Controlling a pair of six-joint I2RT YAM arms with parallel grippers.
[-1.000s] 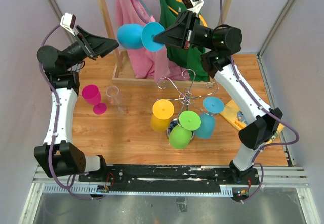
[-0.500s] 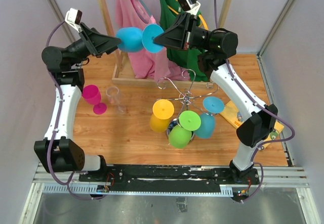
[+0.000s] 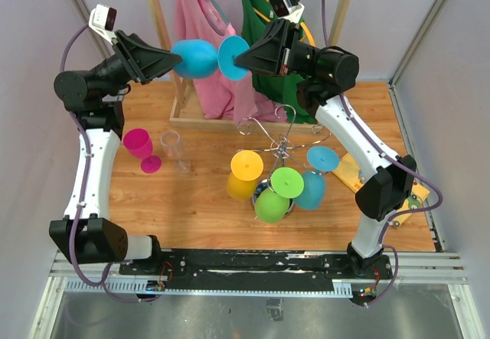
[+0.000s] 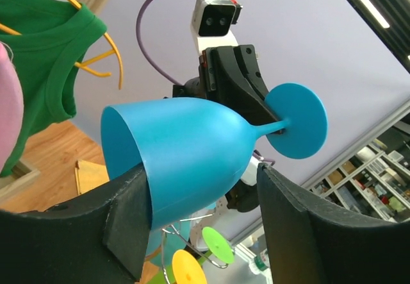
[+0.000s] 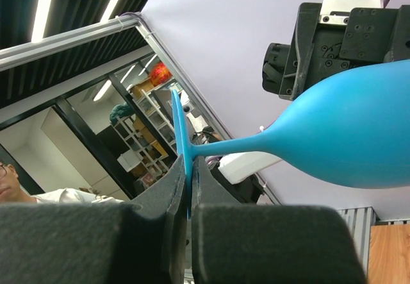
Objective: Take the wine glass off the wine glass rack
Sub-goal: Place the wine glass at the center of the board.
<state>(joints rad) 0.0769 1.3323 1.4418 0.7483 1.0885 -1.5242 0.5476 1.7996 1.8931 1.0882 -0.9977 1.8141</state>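
- Pinching the round foot of the blue wine glass [image 3: 197,57], the right gripper [image 3: 239,57] has its jaws closed on the disc's edge; the right wrist view shows both fingers [image 5: 173,188] pressed against the thin rim of the foot.
- The glass is tilted in the air, foot up and mouth slanting down, with the bowl towards the left arm and the foot towards the right arm.
- The left gripper [image 3: 172,62] has its jaws spread to either side of the bowl. In the left wrist view one finger [image 4: 131,220] lies against the bowl's lower side, while a sliver of gap shows by the other, so no firm clamp is visible.
- The glass is off the wine glass rack [image 3: 282,154], raised well apart from it at the far side of the table [image 3: 184,201], in front of a pink garment [image 3: 203,94] and a green garment [image 3: 268,71].
- On the rack hang a yellow glass [image 3: 245,172], a green glass [image 3: 277,197] and a teal glass [image 3: 315,174].
- A magenta glass [image 3: 140,146] and a clear glass [image 3: 173,148] sit just beside each other on the table, near the left arm.
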